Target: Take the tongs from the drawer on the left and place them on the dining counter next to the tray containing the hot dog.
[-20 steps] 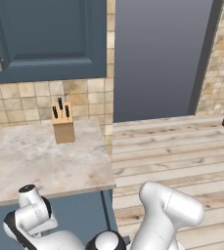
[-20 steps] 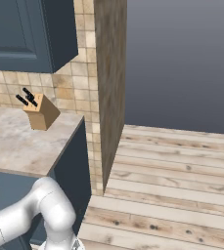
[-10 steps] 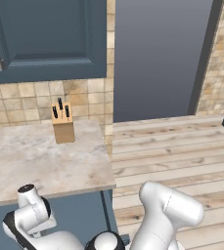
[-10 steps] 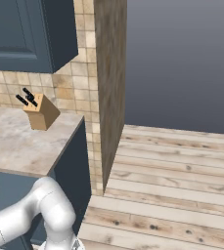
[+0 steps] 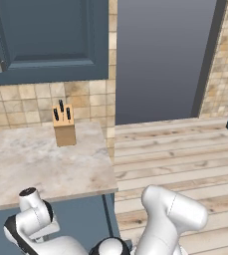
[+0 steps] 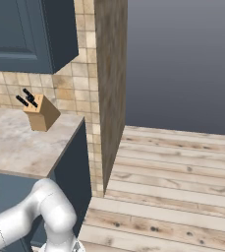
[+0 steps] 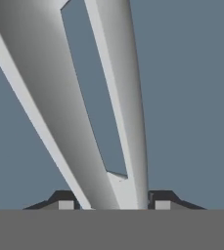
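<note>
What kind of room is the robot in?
It looks like a kitchen. There is a wooden knife block standing on a marble worktop, tan wall tiles behind it, and a dark blue cabinet door hanging above. The floor is pale wooden planks.

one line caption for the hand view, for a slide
Tool closed on the silvery tongs, their two arms fanning away from the camera over the slate-blue drawer floor.
</note>
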Tool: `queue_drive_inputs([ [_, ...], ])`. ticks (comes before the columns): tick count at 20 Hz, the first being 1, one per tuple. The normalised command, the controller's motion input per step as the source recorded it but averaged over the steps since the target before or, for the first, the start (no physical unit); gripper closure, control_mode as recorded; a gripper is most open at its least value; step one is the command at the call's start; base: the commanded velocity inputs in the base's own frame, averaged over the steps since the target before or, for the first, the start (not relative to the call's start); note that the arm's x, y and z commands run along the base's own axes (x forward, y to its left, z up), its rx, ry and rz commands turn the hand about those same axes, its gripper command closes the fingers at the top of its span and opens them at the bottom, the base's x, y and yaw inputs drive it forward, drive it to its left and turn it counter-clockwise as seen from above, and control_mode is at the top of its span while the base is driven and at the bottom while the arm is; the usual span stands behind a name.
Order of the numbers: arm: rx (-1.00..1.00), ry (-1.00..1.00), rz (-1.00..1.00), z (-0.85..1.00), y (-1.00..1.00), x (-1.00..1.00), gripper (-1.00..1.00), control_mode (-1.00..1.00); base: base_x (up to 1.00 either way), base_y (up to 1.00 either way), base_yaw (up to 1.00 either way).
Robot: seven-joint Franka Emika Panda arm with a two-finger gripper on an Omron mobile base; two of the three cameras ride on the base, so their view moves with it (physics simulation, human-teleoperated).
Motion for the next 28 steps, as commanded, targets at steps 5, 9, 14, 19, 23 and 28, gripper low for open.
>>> queue_drive_inputs([
  [5, 0.0, 0.0, 0.04, 0.01, -0.25, -0.38, 1.0, -1.0, 0.0, 0.0, 0.0],
  [9, 0.0, 0.0, 0.01, 0.0, -0.25, -0.63, 1.0, -1.0, 0.0, 0.0, 0.0],
  [14, 0.0, 0.0, 0.0, 0.07, -0.24, -0.79, 1.0, -1.0, 0.0, 0.0, 0.0],
  [19, 0.0, 0.0, 0.0, 0.53, -0.28, -0.45, 1.0, -1.0, 0.0, 0.0, 0.0],
  [23, 0.0, 0.0, 0.0, 0.82, -0.37, -0.38, 1.0, -1.0, 0.0, 0.0, 0.0],
  [28, 0.0, 0.0, 0.0, 0.86, -0.37, -0.45, 1.0, -1.0, 0.0, 0.0, 0.0],
])
